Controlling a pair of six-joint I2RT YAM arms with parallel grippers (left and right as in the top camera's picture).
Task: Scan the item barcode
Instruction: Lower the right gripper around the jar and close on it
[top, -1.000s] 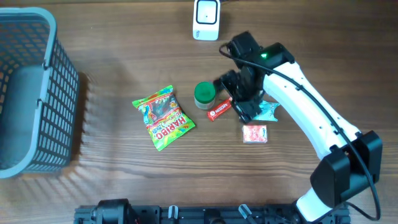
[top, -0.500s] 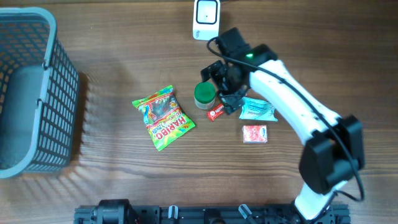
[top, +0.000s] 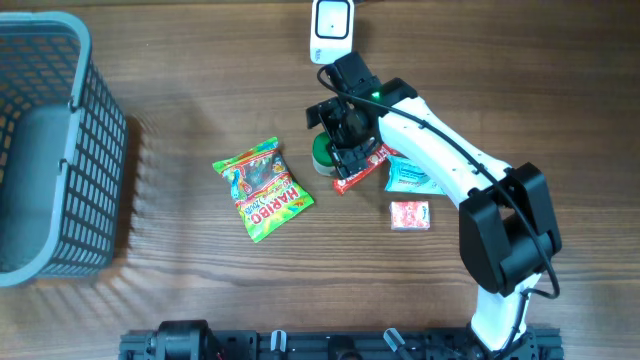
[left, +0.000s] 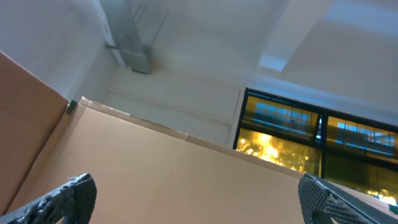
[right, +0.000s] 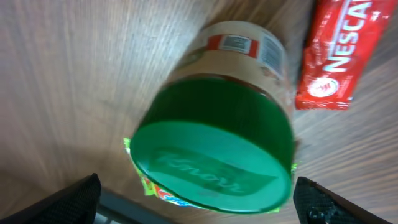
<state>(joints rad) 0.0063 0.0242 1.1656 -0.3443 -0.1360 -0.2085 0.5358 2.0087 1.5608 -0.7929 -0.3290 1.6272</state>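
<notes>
My right hand (top: 342, 143) hangs wide open over the jar (top: 322, 158), a finger on each side of its green lid, neither touching it. The jar stands on the desk (top: 200, 80), with a red Nescafé stick (top: 357, 176) just beside it and the scanner (top: 331, 30) near. Further out lie a teal packet (top: 412, 176), a small red packet (top: 410, 215), a Haribo bag (top: 262, 188) and, far left, the basket (top: 105, 170). My left hand (left: 196, 202) is open and empty, pointing at a ceiling.

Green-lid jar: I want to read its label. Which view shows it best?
Right wrist: the jar fills the frame, lid lettering and label strip visible. Overhead shows only a green sliver, mostly covered by the right gripper. Left wrist shows none of it.
</notes>
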